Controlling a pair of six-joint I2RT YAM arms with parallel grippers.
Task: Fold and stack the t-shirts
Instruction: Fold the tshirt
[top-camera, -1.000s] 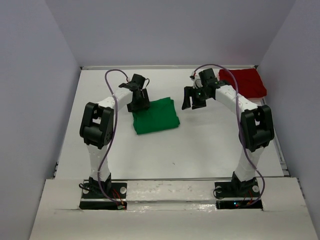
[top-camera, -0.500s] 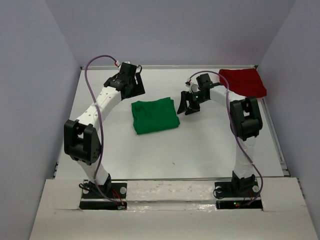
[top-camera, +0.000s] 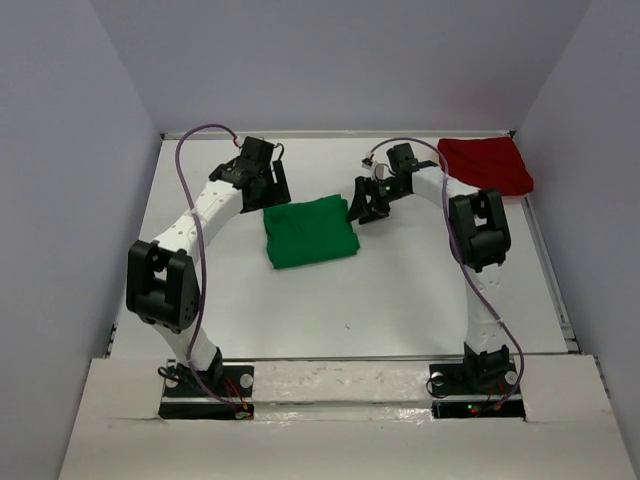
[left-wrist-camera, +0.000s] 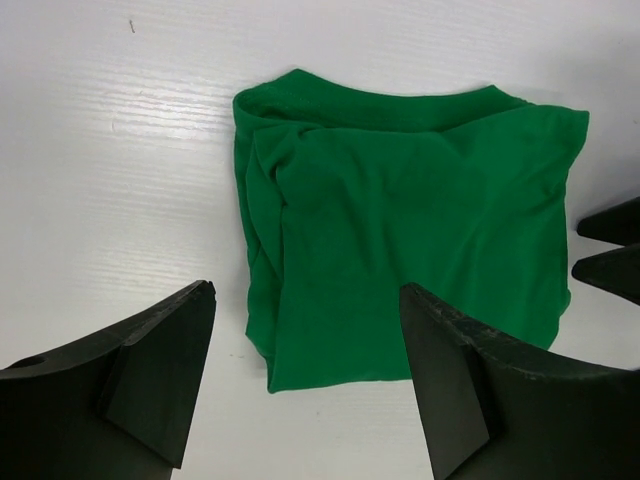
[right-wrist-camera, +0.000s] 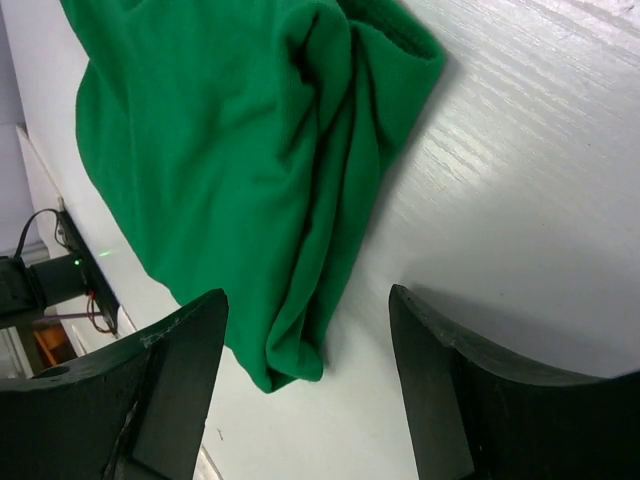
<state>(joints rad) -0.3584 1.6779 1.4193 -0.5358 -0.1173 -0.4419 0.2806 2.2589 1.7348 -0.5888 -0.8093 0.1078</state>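
Observation:
The bright green t-shirt (top-camera: 309, 232) lies folded into a rough square in the middle of the white table; it also shows in the left wrist view (left-wrist-camera: 410, 240) and the right wrist view (right-wrist-camera: 230, 160). The dark red t-shirt (top-camera: 487, 164) lies folded at the back right corner. My left gripper (top-camera: 272, 190) is open and empty just behind the green shirt's back left corner, its fingers (left-wrist-camera: 160, 370) held above the table. My right gripper (top-camera: 365, 205) is open and empty at the shirt's back right corner, its fingertips (right-wrist-camera: 180, 370) beside the folded edge.
The white table (top-camera: 400, 290) is walled by grey panels on the left, back and right. A raised white ledge (top-camera: 340, 375) with both arm bases runs along the near edge. Purple cables loop off both arms.
The left gripper has risen by the green shirt's back left corner. The right gripper has moved left and down to the shirt's back right corner. The shirts have not moved.

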